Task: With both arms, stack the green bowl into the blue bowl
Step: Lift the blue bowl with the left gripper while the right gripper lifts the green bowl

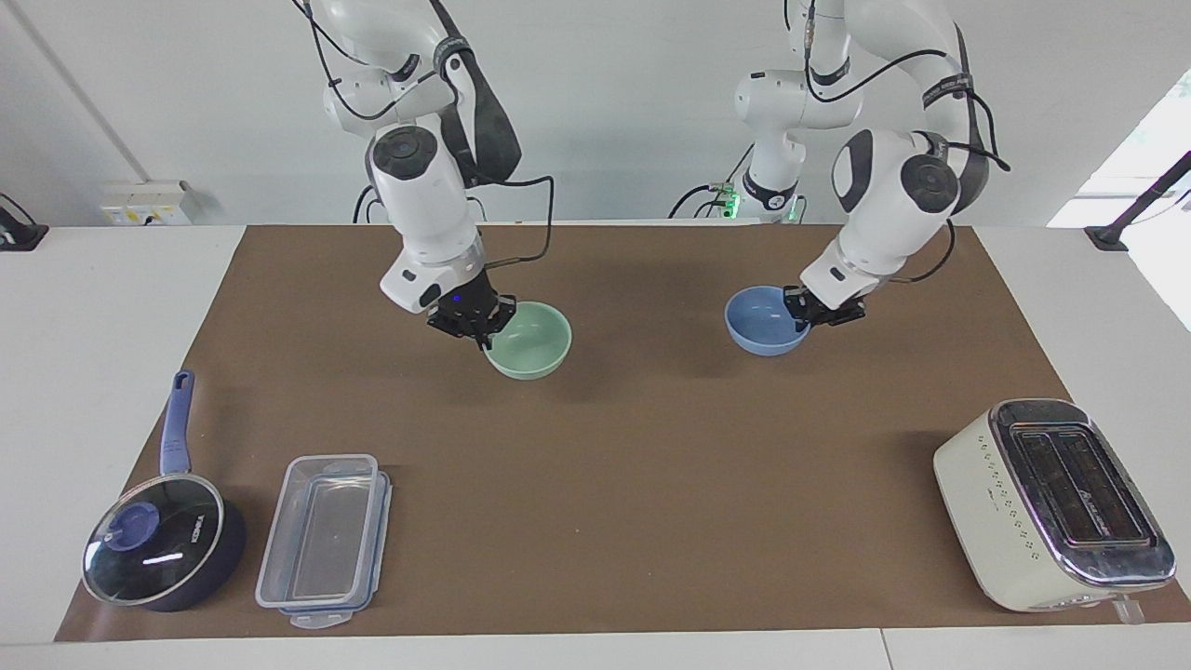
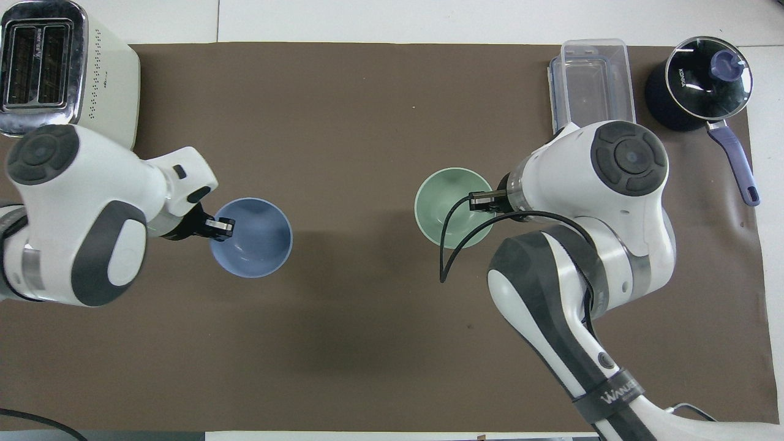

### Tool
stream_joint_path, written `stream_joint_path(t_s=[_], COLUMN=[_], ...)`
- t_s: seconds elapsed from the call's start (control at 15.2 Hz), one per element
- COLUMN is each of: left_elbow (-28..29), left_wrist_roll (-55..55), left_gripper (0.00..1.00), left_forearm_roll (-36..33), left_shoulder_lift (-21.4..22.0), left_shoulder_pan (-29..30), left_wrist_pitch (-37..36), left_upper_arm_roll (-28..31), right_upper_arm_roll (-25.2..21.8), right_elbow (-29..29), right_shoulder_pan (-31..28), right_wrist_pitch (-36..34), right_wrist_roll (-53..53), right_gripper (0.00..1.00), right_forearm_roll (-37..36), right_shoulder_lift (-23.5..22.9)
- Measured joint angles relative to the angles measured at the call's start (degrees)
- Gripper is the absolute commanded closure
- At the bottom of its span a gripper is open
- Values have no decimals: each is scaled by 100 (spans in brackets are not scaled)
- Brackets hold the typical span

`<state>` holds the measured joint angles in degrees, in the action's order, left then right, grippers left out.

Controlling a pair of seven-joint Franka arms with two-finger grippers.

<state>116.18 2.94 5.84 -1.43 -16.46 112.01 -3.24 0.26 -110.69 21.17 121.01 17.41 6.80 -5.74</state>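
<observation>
Green bowl (image 1: 530,340): held clear of the brown mat (image 1: 605,484) with its shadow below, near the middle of the table, toward the right arm's end; in the overhead view it sat at about 3 o'clock from the blue bowl.
Blue bowl (image 1: 765,319): also lifted off the mat, well apart from the green one, toward the left arm's end — at about 9 o'clock from it in the overhead view.
Right gripper (image 1: 472,319): pinching the green bowl's rim on the side toward its own end of the table, one finger inside the wall and one outside.
Left gripper (image 1: 819,312): pressed onto the blue bowl's rim in the same way, at the edge toward its own end.
Handling: both bowls looked light, stiff and smooth — likely slippery, so a rim pinch could let a bowl swing or tilt; the thin wall at the rim seemed the only place to grip.
Stacking judgement: the green bowl would need to come level over the blue bowl's mouth before release, since equal sizes leave little slack.
Others: toaster (image 1: 1051,502), clear container (image 1: 321,540) and lidded saucepan (image 1: 163,549) lay well away.
</observation>
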Motion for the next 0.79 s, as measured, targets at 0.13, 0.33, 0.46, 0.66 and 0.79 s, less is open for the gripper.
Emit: stream_joint_path(t_s=[0.13, 0.33, 0.46, 0.66, 0.79], left_elbow=[38, 245, 312, 317, 297], left_wrist_roll=[572, 830, 832, 789, 627], left_gripper=[100, 100, 100, 100, 100], left_forearm_roll=[7, 70, 207, 242, 266], left_shoulder_lift=[-126, -367, -609, -931, -1001], left_shoulder_pan=[-685, -1219, -1349, -1388, -1388], left_wrist_pitch=[151, 556, 857, 1226, 1280], left_upper_arm_roll=[-22, -30, -28, -24, -11], right_upper_arm_roll=[-10, -66, -67, -63, -63], right_elbow=[24, 83, 112, 115, 115], right_shoulder_pan=[24, 12, 16, 18, 18], right_wrist_pitch=[46, 46, 46, 46, 46], right_wrist_roll=[60, 60, 60, 62, 62], right_gripper=[100, 100, 100, 100, 100], right_forearm_roll=[191, 248, 296, 310, 310], right_shoulder_lift=[-13, -24, -27, -32, -36])
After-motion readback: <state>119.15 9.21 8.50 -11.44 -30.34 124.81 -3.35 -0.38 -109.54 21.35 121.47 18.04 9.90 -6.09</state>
